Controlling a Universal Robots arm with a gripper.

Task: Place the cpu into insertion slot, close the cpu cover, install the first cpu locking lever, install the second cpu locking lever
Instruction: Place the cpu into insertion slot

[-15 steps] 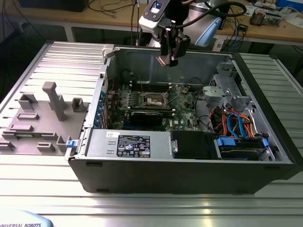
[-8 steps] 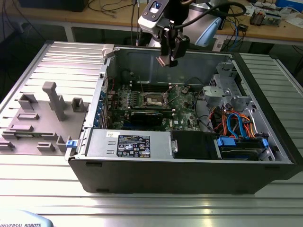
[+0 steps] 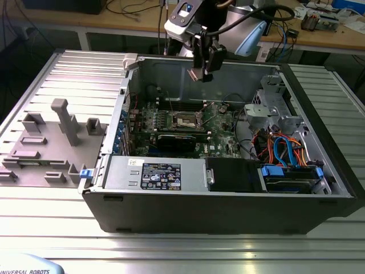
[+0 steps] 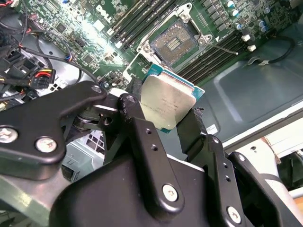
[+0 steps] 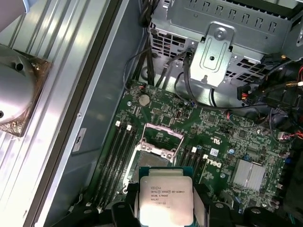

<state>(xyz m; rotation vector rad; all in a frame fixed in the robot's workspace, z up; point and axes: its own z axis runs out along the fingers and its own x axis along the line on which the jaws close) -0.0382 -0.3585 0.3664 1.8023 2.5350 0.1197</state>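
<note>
Chip (image 4: 168,101): square, silvery-grey top, teal edge showing along two sides. It is clamped by its opposite edges between the two black fingers (image 4: 137,127) of the gripper (image 4: 163,113), jaws clenched on it, metal top facing the second wrist view. In the first wrist view the chip (image 5: 165,194) shows its printed face, with the gripper (image 5: 165,213) at either side of it.

In the exterior view the gripper (image 3: 204,71) hangs in the air over the back wall of the open computer case (image 3: 228,211), with the chip (image 3: 197,74) a small pale square at its tip. It is well apart from the board below and touches nothing but the fingers.

Socket (image 5: 150,161): on the green circuit board (image 5: 227,137), dark centre exposed, nothing seated in it. It is also seen in the second wrist view (image 4: 174,43) and the exterior view (image 3: 187,121). The cover (image 5: 163,136), a thin metal frame with a square window, is swung up off the socket on its far side. Whether the two locking levers are free I cannot tell.

Long black memory slots (image 5: 118,151) run on both sides of the socket. A long black card (image 3: 179,140) lies across the board just in front of the socket. Orange and blue cables (image 3: 279,151) bunch toward the exterior view's right. The case rests on a ribbed metal table (image 3: 171,251). A grey tray of holders (image 3: 51,142) stands at the exterior view's left.
</note>
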